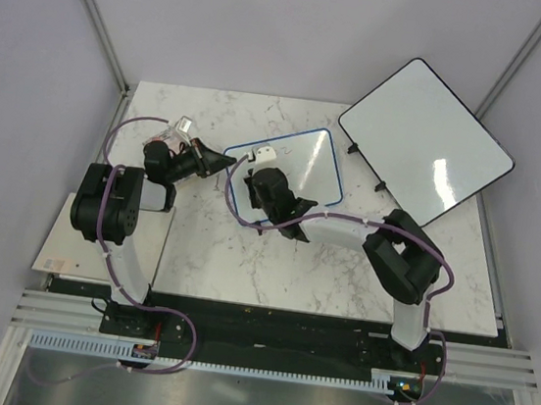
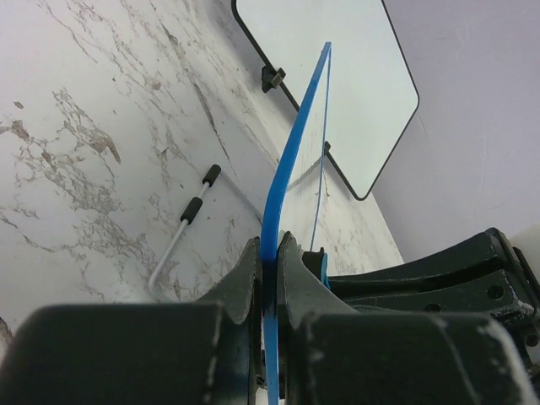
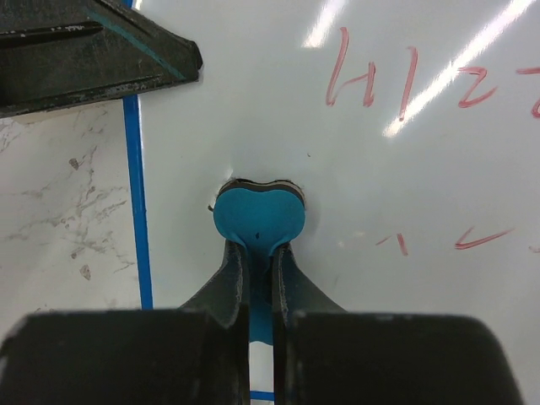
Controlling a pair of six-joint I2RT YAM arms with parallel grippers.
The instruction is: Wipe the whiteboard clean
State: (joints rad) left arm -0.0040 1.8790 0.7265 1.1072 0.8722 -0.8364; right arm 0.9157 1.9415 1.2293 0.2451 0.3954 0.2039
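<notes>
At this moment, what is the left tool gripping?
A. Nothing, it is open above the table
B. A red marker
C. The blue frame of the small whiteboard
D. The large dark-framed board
C: in the left wrist view the left tool is shut on the blue frame of the whiteboard, while the right tool presses a teal eraser on its white face.

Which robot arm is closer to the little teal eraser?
Right. The right gripper has its jaws shut on the teal eraser, pressing it on the whiteboard. The left gripper is off at the board's side, jaws clamped on its blue frame.
</notes>
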